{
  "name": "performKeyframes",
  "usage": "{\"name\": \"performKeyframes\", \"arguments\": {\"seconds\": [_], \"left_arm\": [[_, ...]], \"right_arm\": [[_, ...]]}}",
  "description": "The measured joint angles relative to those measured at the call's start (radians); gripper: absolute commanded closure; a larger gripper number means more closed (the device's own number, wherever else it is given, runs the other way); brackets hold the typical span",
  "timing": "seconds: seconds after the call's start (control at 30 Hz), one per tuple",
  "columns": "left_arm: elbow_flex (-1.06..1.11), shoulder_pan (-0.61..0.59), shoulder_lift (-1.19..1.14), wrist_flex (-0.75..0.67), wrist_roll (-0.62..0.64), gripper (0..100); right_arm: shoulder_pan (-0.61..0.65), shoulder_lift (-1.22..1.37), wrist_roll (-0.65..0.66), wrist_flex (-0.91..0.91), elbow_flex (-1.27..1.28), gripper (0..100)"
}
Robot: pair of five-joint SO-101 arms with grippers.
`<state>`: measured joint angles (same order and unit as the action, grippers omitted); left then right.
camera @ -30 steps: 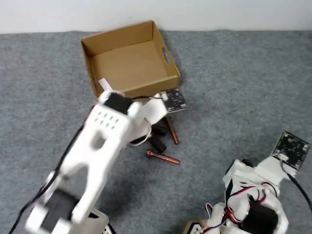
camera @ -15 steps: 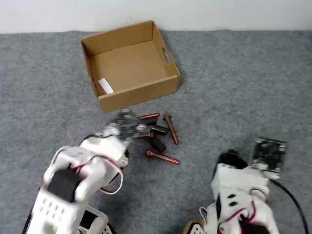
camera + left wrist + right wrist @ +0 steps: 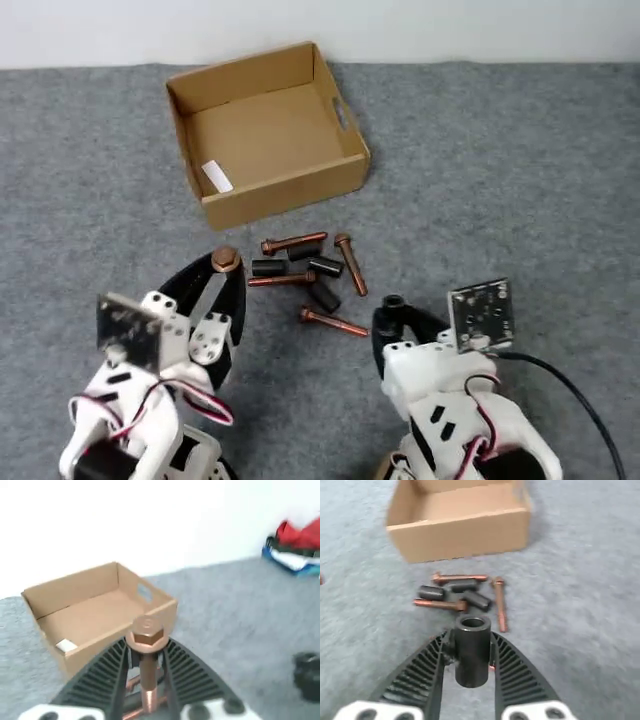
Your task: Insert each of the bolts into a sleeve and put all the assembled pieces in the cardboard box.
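Observation:
My left gripper [image 3: 225,270] is at the near left, shut on a copper bolt [image 3: 225,261] that stands head up between its fingers [image 3: 146,647]. At the near right, my right gripper [image 3: 393,312] is shut on a black sleeve [image 3: 471,650], with the sleeve's open end up. Between the arms and the cardboard box [image 3: 290,195], several loose copper bolts [image 3: 293,242] and black sleeves [image 3: 322,293] lie in a cluster on the carpet. The box [image 3: 60,597] stands open and upright, with nothing but a white label [image 3: 215,177] on its floor.
Grey carpet [image 3: 500,180] covers the table, with a white wall along the far edge. The box has a handle cutout [image 3: 340,112] in its right wall. Red and blue cloth [image 3: 297,545] lies far off in the left wrist view.
The left arm rose, now holding a bolt upright. The right arm swung left and forward, bringing its sleeve into view.

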<state>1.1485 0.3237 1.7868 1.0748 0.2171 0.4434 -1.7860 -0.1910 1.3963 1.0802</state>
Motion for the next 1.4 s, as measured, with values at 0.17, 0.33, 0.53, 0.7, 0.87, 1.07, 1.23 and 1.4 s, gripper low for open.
{"name": "performKeyframes", "arguments": {"seconds": [0.17, 0.33, 0.53, 0.7, 0.87, 1.07, 1.23, 1.4], "left_arm": [[0.005, 0.02, 0.017, -0.02, 0.141, 99], [0.005, 0.147, 0.02, -0.1, 0.273, 99], [0.005, 0.224, 0.02, -0.203, 0.292, 99], [0.012, 0.292, 0.02, -0.206, 0.292, 99], [0.068, 0.311, 0.02, -0.206, 0.29, 99], [0.078, 0.313, 0.021, -0.215, 0.288, 99], [0.078, 0.313, 0.021, -0.213, 0.288, 99], [0.078, 0.313, 0.021, -0.126, 0.288, 99]], "right_arm": [[0.155, 0.0, 0.0, -0.066, 0.041, 99.0], [0.219, 0.0, 0.0, -0.163, 0.097, 99.0], [0.304, 0.015, 0.0, -0.218, 0.129, 99.0], [0.322, 0.015, 0.017, -0.222, 0.129, 99.0], [0.331, 0.017, 0.091, -0.273, 0.129, 99.0], [0.33, 0.018, 0.132, -0.275, 0.129, 99.0], [0.33, 0.018, 0.137, -0.278, 0.129, 99.0], [0.336, 0.018, 0.203, -0.278, 0.13, 99.0]]}}
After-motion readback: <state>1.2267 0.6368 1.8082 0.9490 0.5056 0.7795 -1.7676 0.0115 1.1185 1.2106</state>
